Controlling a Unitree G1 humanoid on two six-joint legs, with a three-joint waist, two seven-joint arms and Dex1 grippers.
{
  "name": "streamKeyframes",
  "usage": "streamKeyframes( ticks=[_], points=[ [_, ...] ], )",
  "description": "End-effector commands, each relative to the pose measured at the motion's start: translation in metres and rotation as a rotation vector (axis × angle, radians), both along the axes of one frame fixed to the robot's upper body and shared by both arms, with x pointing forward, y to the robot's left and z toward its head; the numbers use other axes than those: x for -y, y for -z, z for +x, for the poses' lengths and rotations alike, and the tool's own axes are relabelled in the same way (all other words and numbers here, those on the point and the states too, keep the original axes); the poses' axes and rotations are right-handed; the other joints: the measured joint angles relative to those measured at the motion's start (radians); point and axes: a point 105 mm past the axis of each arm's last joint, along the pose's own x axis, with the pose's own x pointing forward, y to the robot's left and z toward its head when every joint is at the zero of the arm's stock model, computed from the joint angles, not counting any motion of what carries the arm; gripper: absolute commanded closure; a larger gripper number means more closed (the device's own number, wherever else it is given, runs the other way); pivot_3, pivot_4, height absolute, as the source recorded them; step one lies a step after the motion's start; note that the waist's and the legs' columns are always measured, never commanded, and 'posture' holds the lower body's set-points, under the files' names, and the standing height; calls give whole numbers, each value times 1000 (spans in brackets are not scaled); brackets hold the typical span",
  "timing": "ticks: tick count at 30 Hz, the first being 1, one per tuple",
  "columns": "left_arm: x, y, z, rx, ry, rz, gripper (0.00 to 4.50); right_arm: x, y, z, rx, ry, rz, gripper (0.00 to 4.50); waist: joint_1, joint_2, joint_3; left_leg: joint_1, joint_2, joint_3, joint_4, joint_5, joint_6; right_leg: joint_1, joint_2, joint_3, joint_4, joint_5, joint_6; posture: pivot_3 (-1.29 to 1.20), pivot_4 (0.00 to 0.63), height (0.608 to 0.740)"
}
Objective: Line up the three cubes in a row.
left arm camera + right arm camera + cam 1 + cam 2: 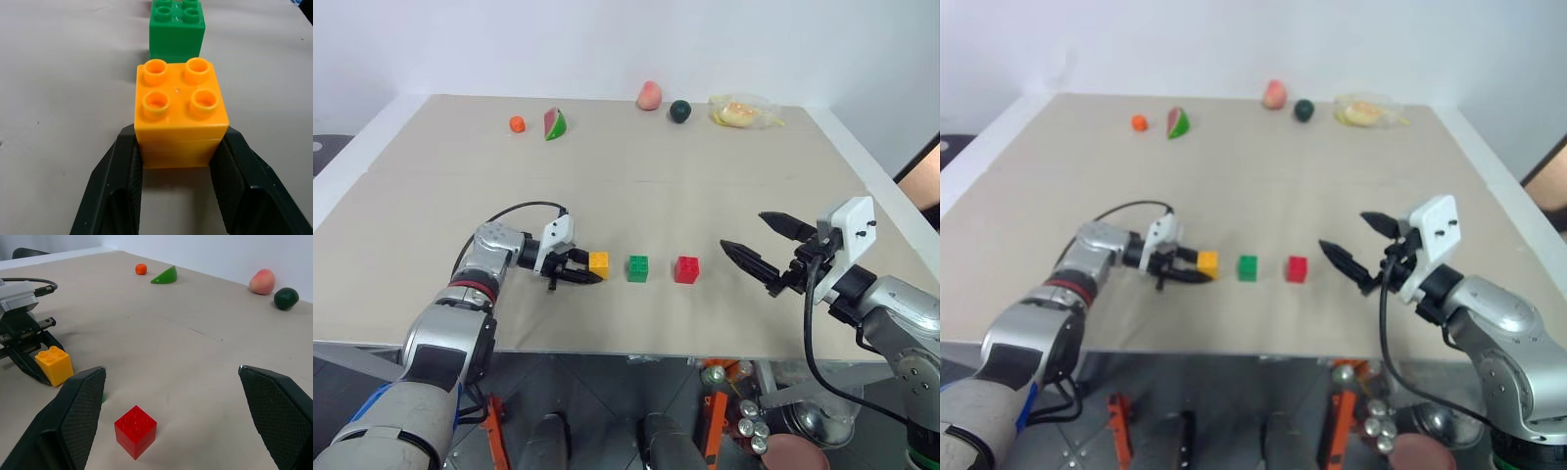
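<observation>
Three studded cubes lie in a line near the table's front edge: yellow-orange [598,262], green [637,268] and red [686,269], with small gaps between them. My left gripper [589,267] reaches in from the left, low over the table, and is shut on the yellow-orange cube [181,115]; its black fingers [117,186] press that cube's two sides, and the green cube [177,29] sits just beyond. My right gripper [744,231] hovers open to the right of the red cube [135,431], apart from it, with nothing between its fingers.
Along the table's far edge lie a small orange fruit [517,123], a watermelon slice [554,123], a peach [649,95], a dark green round fruit [680,111] and a clear bag with yellow contents [742,112]. The table's front edge [636,350] is close below the cubes.
</observation>
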Motion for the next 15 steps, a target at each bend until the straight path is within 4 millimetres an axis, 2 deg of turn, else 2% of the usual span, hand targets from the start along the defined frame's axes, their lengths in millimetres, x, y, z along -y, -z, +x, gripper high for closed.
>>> streamKeyframes(
  ticks=[1, 7, 15],
  points=[
    [-10, -11, 5, 43, -19, 21, 2807, 1, -16, -6, 67, -1, -13, 0, 0, 0, 0, 0, 0, 0, 0, 0, 0, 0, 0, 0, 0, 0, 0, 0, 150, 740],
    [-17, -9, 5, 42, -24, 50, 2807, 0, -17, -4, 67, -7, -15, 0, 0, 0, 0, 0, 0, 0, 0, 0, 0, 0, 0, 0, 0, 0, 0, 0, 150, 740],
    [-11, -6, 1, 31, 7, 34, 2807, -1, -17, -3, 68, -15, -17, 0, 0, 0, 0, 0, 0, 0, 0, 0, 0, 0, 0, 0, 1, 0, 0, 0, 150, 740]
  ],
)
